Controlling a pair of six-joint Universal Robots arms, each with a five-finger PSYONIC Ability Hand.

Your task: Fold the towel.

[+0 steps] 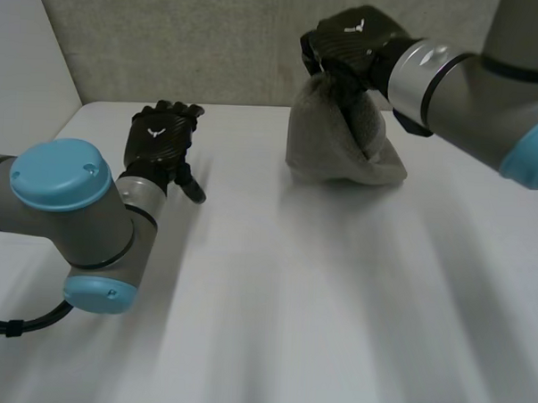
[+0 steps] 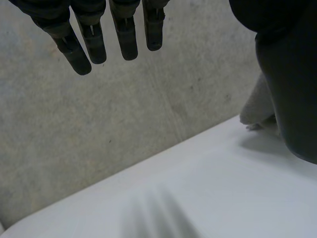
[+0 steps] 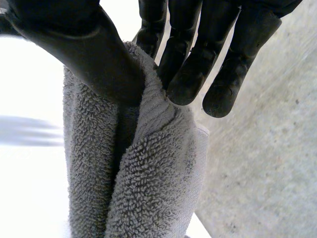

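White table (image 1: 336,303), smooth and matte, running back to a grey speckled wall (image 1: 214,38) close behind its far edge. Left arm (image 1: 63,210) low at the near side, grey with light-blue caps; right arm (image 1: 488,95) reaching in from the other side, above the far part of the table.

Grey terry towel (image 1: 334,137), bunched into a hanging bundle at the far side of the table near the wall. Gathered at the top directly under the right hand (image 1: 352,36), lower end spread wide and seemingly resting on the table, though hard to be sure of contact.

Right hand clamped on the towel's top folds, thumb on one side and fingers on the other, cloth squeezed between them.

Left hand (image 1: 160,139) over the table, well apart from the towel, fingers straight and loose, grasping nothing.

Small white forked mark (image 1: 354,28) on the back of each hand, too small to read as lettering.
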